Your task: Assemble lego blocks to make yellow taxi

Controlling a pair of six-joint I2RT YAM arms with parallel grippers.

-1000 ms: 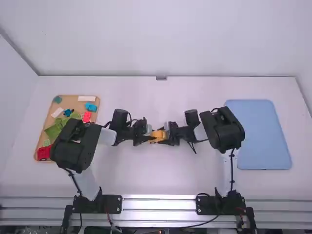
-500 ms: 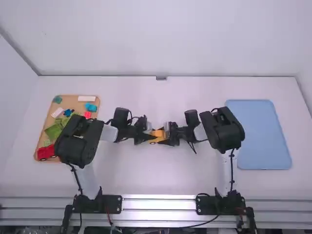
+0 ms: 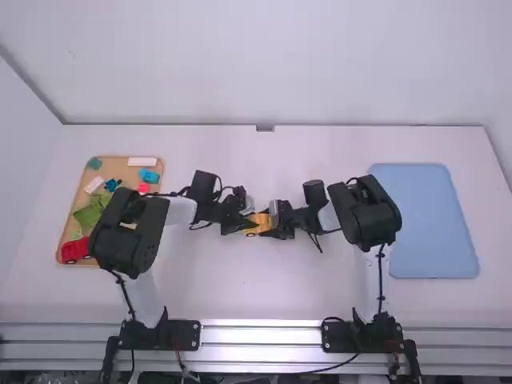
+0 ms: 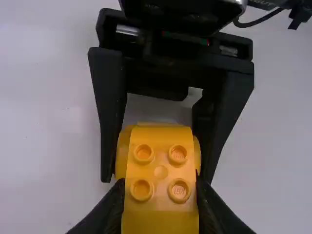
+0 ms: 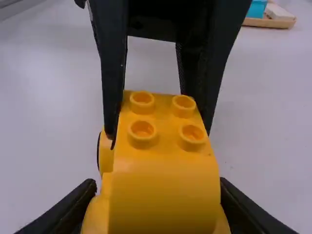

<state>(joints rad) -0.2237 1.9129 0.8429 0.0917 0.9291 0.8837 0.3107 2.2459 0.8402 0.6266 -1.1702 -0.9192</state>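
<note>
Yellow taxi body [image 4: 161, 170] apparently being joined | both arms' jaws clamped on it | seating to be confirmed before release

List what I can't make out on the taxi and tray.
- Near end of taxi, left wrist view: cut off by bottom edge.
- Its underside, both wrist views: hidden by its own body.
- Its studs, high view: too small.
- Part of tray, high view: under left arm.

White table [image 3: 256, 300]; on it, a tan tray [image 3: 120, 172] left; blue tray [image 3: 424, 220] right.
</note>
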